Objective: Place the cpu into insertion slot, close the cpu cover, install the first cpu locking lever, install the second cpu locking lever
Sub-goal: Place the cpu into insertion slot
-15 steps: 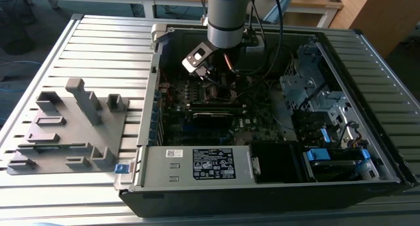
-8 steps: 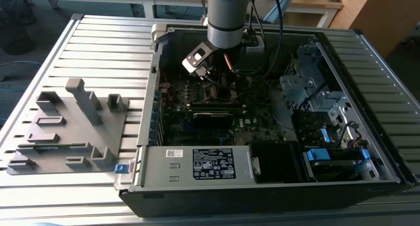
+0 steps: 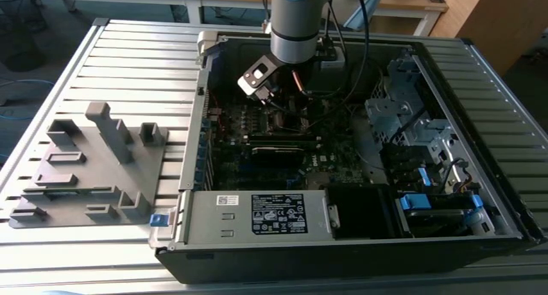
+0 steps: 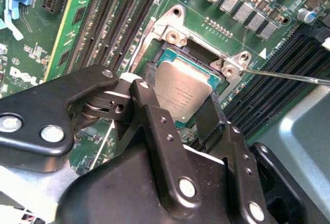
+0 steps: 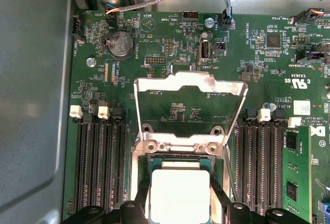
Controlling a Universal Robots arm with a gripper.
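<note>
Cpu down in the insertion slot, gripper clamped on it, cover up.

Inside the open computer case (image 3: 192, 147) the arm (image 3: 296, 32) reaches down over the motherboard (image 5: 93, 38). In both wrist views the gripper (image 4: 180, 98) (image 5: 180, 195) has its black fingers (image 4: 149, 110) (image 5: 140, 206) pressed against opposite edges of the cpu (image 4: 188, 82) (image 5: 179, 183), and the chip lies flat inside the silvery rim of the insertion slot (image 4: 170, 33) (image 5: 178, 145). Just beyond the fingertips, the cpu cover (image 5: 188, 85) stands swung back, green board showing through its window. A thin locking lever (image 4: 289, 75) juts away from the slot's corner, free of the fingers. It's tight on both flanks: long black memory slots (image 5: 100, 167) (image 4: 118, 13) run close beside each finger. More of the motherboard lies past the raised cover.
</note>
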